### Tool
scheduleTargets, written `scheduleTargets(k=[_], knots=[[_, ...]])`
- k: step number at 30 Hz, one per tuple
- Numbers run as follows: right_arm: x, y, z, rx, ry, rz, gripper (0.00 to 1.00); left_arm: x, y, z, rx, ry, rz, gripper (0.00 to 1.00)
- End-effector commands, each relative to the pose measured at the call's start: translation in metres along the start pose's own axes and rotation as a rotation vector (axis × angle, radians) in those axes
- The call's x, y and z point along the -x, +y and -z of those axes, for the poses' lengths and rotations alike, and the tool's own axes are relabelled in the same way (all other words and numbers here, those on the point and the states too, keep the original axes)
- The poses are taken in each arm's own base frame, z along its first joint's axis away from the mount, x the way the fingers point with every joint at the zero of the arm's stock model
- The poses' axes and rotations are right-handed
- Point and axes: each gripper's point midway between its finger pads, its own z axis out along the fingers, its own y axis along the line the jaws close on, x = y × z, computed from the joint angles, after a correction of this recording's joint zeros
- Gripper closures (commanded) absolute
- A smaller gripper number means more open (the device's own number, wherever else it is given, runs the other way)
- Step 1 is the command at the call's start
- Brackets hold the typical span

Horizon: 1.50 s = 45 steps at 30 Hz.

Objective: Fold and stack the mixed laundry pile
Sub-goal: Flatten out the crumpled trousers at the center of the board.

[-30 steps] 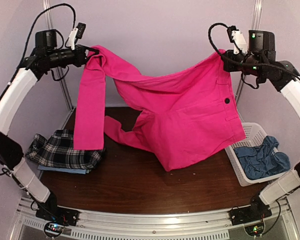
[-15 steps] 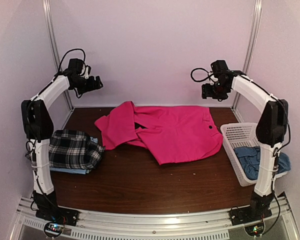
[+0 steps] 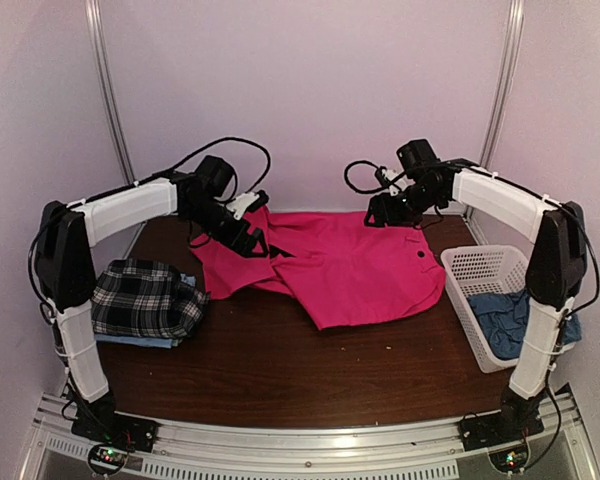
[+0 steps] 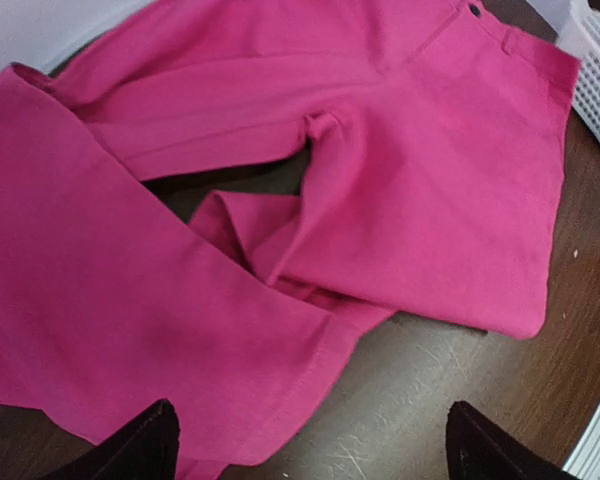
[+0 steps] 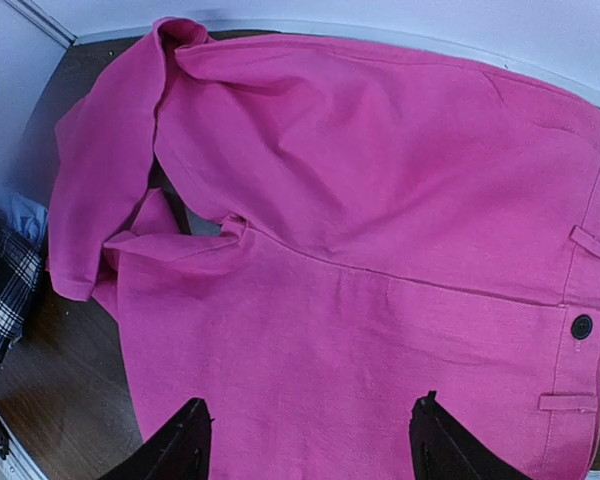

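Hot-pink matte woven trousers (image 3: 360, 275) sprawling on the dark wooden worktop (image 3: 280, 370), legs creased and overlapping, black button (image 3: 421, 254) at the waistband. Above, left jaws and right jaws spread, pinching nothing.

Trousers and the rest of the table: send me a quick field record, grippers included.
trousers: lying crumpled on the far middle of the table, legs bunched, not folded
plaid shirt: folded, near left, atop a light blue shirt
basket: right edge, holds blue cloth
left gripper: open, above the trouser legs, holding nothing
right gripper: open, above the trousers near the waist, holding nothing
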Motion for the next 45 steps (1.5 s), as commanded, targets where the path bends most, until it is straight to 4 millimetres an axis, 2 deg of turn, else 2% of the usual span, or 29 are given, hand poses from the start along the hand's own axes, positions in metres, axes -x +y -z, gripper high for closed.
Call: scheduleTargets(k=[1, 3, 5, 11, 16, 21, 25, 27, 28, 31, 33, 34, 35, 38, 39, 40, 41, 42, 44, 45], knots=[[-0.006, 0.001, -0.007, 0.036, 0.017, 0.000, 0.31, -0.019, -0.029, 0.007, -0.051, 0.019, -0.189, 0.06], [-0.010, 0.001, -0.012, 0.042, 0.033, -0.002, 0.31, -0.035, -0.028, -0.007, -0.014, 0.064, -0.224, 0.04], [-0.014, 0.001, -0.016, 0.051, 0.049, -0.001, 0.31, -0.046, -0.016, -0.019, 0.069, 0.102, -0.250, 0.02], [-0.025, -0.001, -0.022, 0.050, 0.079, 0.007, 0.31, -0.043, 0.013, -0.042, 0.251, 0.120, -0.304, 0.02], [-0.032, -0.005, -0.024, 0.042, 0.101, 0.015, 0.31, -0.047, 0.010, -0.062, 0.256, 0.158, -0.377, 0.03], [-0.035, -0.008, -0.026, 0.035, 0.112, 0.016, 0.31, -0.051, 0.000, -0.069, 0.199, 0.156, -0.403, 0.02], [-0.033, -0.009, -0.027, 0.033, 0.109, 0.013, 0.31, -0.053, 0.018, -0.076, 0.296, 0.187, -0.402, 0.05], [-0.033, -0.009, -0.027, 0.034, 0.110, 0.011, 0.31, -0.048, 0.032, -0.074, 0.376, 0.193, -0.395, 0.13], [-0.033, -0.009, -0.027, 0.034, 0.113, 0.012, 0.31, -0.045, 0.036, -0.071, 0.402, 0.189, -0.398, 0.21], [-0.036, -0.011, -0.028, 0.025, 0.123, 0.014, 0.32, -0.029, 0.037, -0.059, 0.429, 0.149, -0.401, 0.55], [-0.037, -0.013, -0.028, 0.016, 0.127, 0.015, 0.32, -0.016, 0.030, -0.047, 0.416, 0.090, -0.409, 0.75], [-0.037, -0.014, -0.027, 0.011, 0.128, 0.017, 0.32, -0.005, 0.024, -0.034, 0.408, 0.038, -0.417, 0.86], [-0.038, -0.015, -0.027, 0.009, 0.130, 0.015, 0.32, 0.002, 0.020, -0.026, 0.399, 0.003, -0.427, 0.99], [-0.038, -0.014, -0.026, 0.012, 0.129, 0.013, 0.32, 0.025, 0.019, 0.002, 0.401, -0.102, -0.422, 1.00], [-0.037, -0.014, -0.025, 0.012, 0.126, 0.012, 0.32, 0.034, 0.035, 0.014, 0.442, -0.134, -0.376, 1.00], [-0.037, -0.014, -0.024, 0.009, 0.128, 0.011, 0.32, 0.047, 0.065, 0.030, 0.522, -0.187, -0.272, 1.00], [-0.037, -0.014, -0.023, 0.007, 0.127, 0.010, 0.32, 0.062, 0.103, 0.053, 0.607, -0.263, -0.126, 1.00], [-0.037, -0.014, -0.022, 0.005, 0.126, 0.009, 0.32, 0.067, 0.150, 0.077, 0.710, -0.331, 0.040, 1.00], [-0.039, -0.013, -0.019, 0.009, 0.131, 0.007, 0.32, 0.063, 0.235, 0.138, 0.960, -0.461, 0.355, 1.00], [-0.041, -0.013, -0.018, 0.012, 0.134, 0.007, 0.32, 0.060, 0.267, 0.162, 1.028, -0.533, 0.483, 0.86]])
